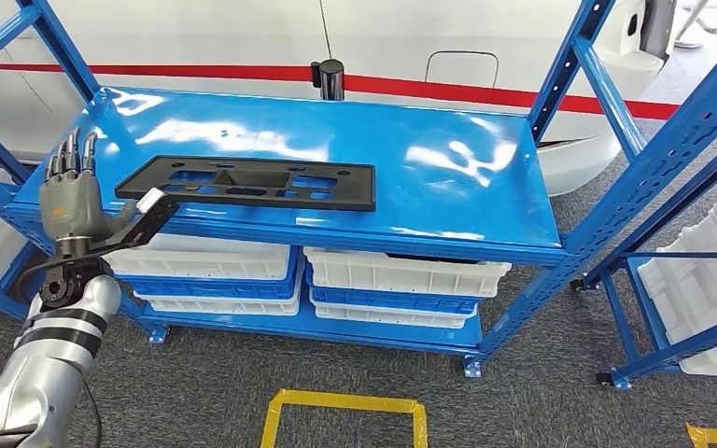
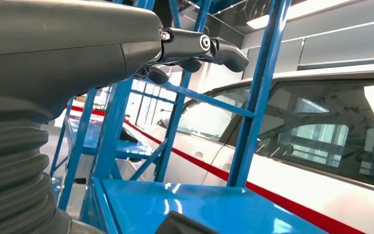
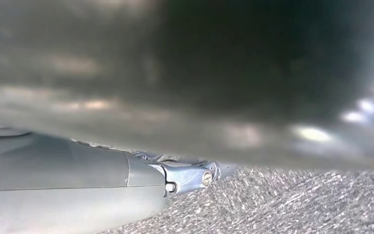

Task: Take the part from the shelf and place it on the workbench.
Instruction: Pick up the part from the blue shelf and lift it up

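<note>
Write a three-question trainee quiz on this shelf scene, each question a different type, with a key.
1. True or false: the flat black plastic part with cut-outs lies on the glossy blue metal top shelf.
2. Multiple choice: which hand is raised beside the part's end? A) the robot's left hand B) the robot's right hand C) a person's hand
3. Fill in: the lower shelf holds white plastic ____.

Key:
1. True.
2. A. Its fingers point up, spread, at the shelf's front corner, thumb beside the part's end; whether it touches is unclear.
3. Bins, stacked side by side.
</note>
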Tool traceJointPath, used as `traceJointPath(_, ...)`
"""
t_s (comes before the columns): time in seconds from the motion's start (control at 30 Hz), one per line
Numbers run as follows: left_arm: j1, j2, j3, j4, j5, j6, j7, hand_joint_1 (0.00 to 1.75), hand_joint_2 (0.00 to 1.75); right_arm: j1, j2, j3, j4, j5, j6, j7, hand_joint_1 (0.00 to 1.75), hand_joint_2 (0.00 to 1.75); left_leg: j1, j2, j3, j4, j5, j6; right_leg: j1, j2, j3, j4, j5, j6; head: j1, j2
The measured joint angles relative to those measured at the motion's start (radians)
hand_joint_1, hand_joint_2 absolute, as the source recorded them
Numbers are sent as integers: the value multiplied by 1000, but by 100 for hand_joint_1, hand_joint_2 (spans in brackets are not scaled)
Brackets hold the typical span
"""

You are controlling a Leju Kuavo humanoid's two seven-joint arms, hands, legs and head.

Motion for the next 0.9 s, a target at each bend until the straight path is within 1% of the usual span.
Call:
traceJointPath(0.17, -60, 0, -9, 79, -20, -5, 19, 0, 175, -9, 0, 7, 1, 4, 0, 6, 0, 0, 0, 0, 0, 0, 0, 0, 0, 0, 0, 0, 0, 0, 0, 0)
traceJointPath(0.3, -89, 0, -17, 130, -24, -14, 24, 0, 175, -12, 1, 11, 2, 4, 2, 8, 0, 0, 0, 0, 0, 0, 0, 0, 0, 0, 0, 0, 0, 0, 0, 0)
traceJointPath(0.53, -93, -5, -24, 171, -27, -11, 24, 0, 175, -12, 1, 11, 2, 3, 4, 8, 0, 0, 0, 0, 0, 0, 0, 0, 0, 0, 0, 0, 0, 0, 0, 0)
traceJointPath(0.9, -93, -16, -33, 185, -33, -8, 15, 0, 175, -12, 1, 11, 2, 3, 8, 8, 0, 0, 0, 0, 0, 0, 0, 0, 0, 0, 0, 0, 0, 0, 0, 0)
